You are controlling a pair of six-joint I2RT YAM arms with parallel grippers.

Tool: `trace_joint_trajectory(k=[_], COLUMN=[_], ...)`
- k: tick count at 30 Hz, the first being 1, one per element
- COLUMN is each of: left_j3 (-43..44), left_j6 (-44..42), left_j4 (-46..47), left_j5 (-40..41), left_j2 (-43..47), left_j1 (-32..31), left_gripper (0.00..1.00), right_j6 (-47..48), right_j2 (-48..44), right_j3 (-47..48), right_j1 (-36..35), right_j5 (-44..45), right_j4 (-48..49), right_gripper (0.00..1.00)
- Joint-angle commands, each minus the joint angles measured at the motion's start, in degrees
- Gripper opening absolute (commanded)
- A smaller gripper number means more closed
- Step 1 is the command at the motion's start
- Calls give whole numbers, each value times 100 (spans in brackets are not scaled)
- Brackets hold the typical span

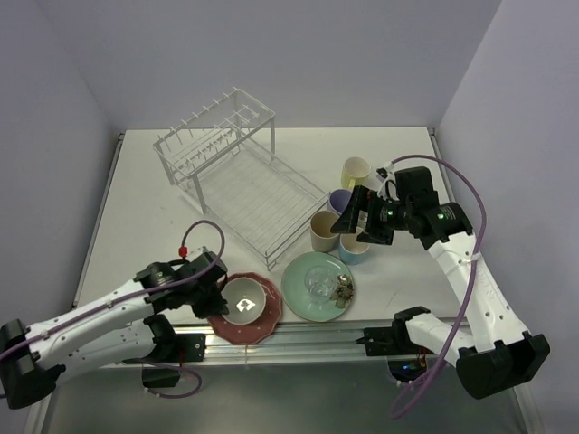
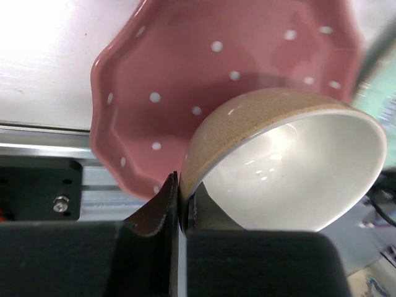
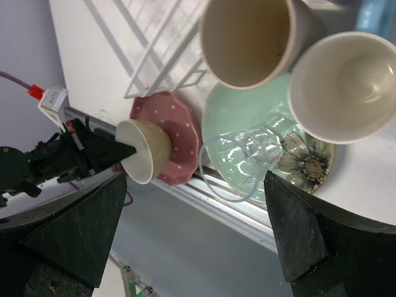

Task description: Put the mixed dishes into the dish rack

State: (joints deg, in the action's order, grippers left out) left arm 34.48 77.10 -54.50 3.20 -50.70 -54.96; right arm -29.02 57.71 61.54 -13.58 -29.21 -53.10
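My left gripper (image 1: 217,291) is shut on the rim of the cream bowl (image 1: 245,298), one finger inside and one outside (image 2: 180,198). The bowl (image 2: 291,173) is tilted over the pink-red dotted plate (image 2: 204,74) at the table's front edge. My right gripper (image 1: 360,224) is wide open and empty (image 3: 195,229), hovering over the beige cup (image 1: 323,232) and light-blue cup (image 1: 355,250). The lavender cup (image 1: 340,201) and yellow cup (image 1: 355,170) stand behind. The small glass (image 1: 320,283) lies on the mint-green plate (image 1: 308,298). The dish rack (image 1: 235,172) holds no dishes.
A metal rail (image 1: 308,336) runs along the table's front edge below the plates. Walls close in the table at the back and both sides. In the right wrist view the rack's corner (image 3: 161,62) lies beside the beige cup (image 3: 247,37).
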Motion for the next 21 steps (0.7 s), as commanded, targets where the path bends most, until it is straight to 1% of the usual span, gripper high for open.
trace_joint_trajectory(k=[1,4,6,8,10,13,14,18,21], left_j3=[673,1042,1262,1368,1561,1860,1939,2282,2379], left_j6=[-90,-11,120,139,121,-19,-81,-213,-266], left_j4=[-52,184,422,764,1036,1283,1458,1811,2021], left_j5=[233,286,347,444,497,524,515,480,410], left_j2=[805,1561,1930,1985,1766,1248,1125,624,447], left_j1=[-32,-32,-32,-32,-32,-32,-32,-32,-32], left_gripper=[0,0,0,0,0,0,0,0,0], right_j6=[98,54,-25,-183,-349,-718,-772,-755,-746], right_j2=[126,389,599,723,855,908,917,909,838], right_j3=[569,991,1333,1631,1808,1906,1914,1836,1651], right_j1=[-249,-715,-978,-1409,-1794,-2051,-2217,-2403,-2482], right_j5=[-181,-400,-690,-857,-1243,-1735,-1772,-1904,-1825], right_j4=[-16,54,194,387,563,1187,1379,1530,1601], right_gripper=[100,100,97,97,97,97,97,100,100])
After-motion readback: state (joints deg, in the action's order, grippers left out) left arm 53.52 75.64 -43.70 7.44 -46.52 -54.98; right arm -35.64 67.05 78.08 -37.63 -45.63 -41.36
